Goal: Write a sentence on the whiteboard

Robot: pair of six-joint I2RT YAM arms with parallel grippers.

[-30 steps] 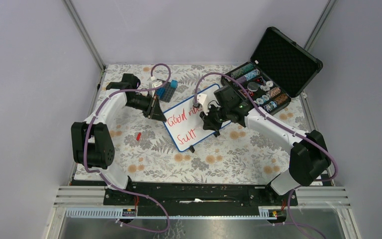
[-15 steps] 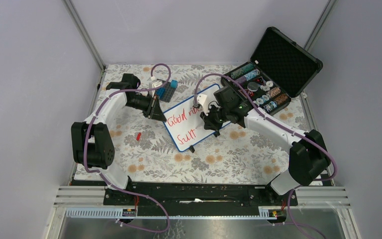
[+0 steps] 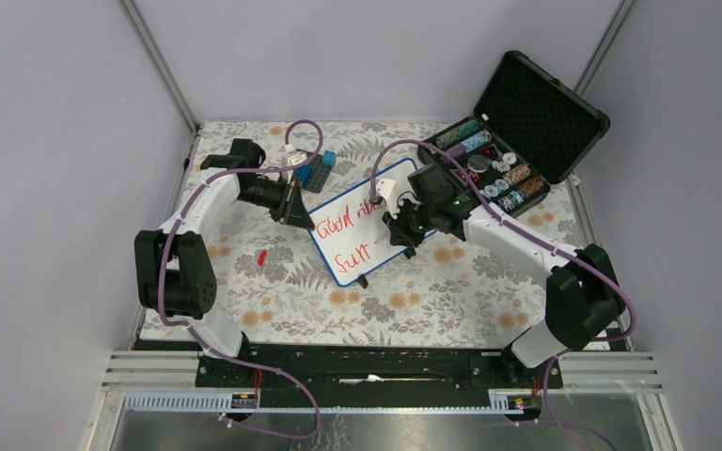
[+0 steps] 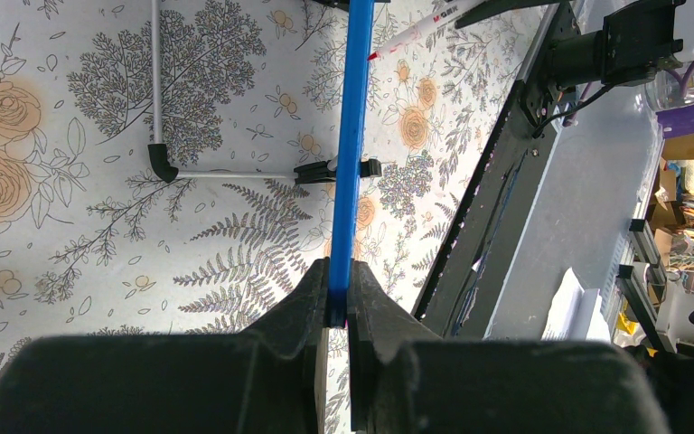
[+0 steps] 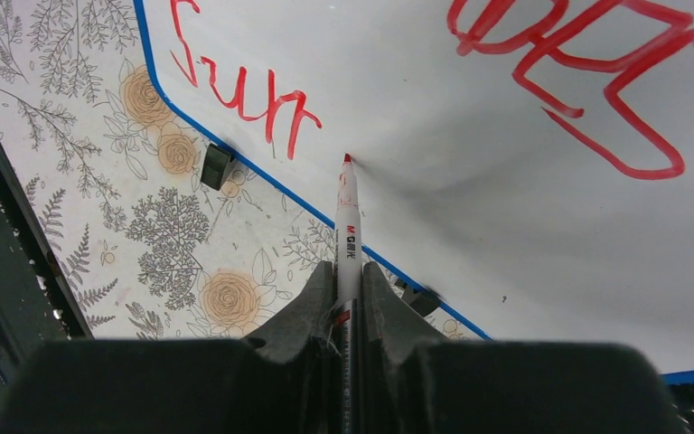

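Note:
The whiteboard (image 3: 357,202), white with a blue rim, stands tilted on the floral table; it also shows in the right wrist view (image 5: 470,108). Red letters (image 3: 343,225) read "Good vibes" above "Surr" (image 5: 253,99). My left gripper (image 3: 293,207) is shut on the board's blue rim (image 4: 351,154) at its left edge. My right gripper (image 3: 404,228) is shut on a white red-tipped marker (image 5: 347,231). The marker's tip (image 5: 347,159) touches the board just right of "Surr".
An open black case (image 3: 517,132) with rows of small coloured items stands at the back right. Blue blocks (image 3: 318,171) sit behind the board. A red marker cap (image 3: 261,256) lies on the cloth at the left. A black foot (image 5: 217,165) props the board's lower edge.
My right gripper has shifted slightly to the right along the lower line with the marker. The left arm and the board have not moved.

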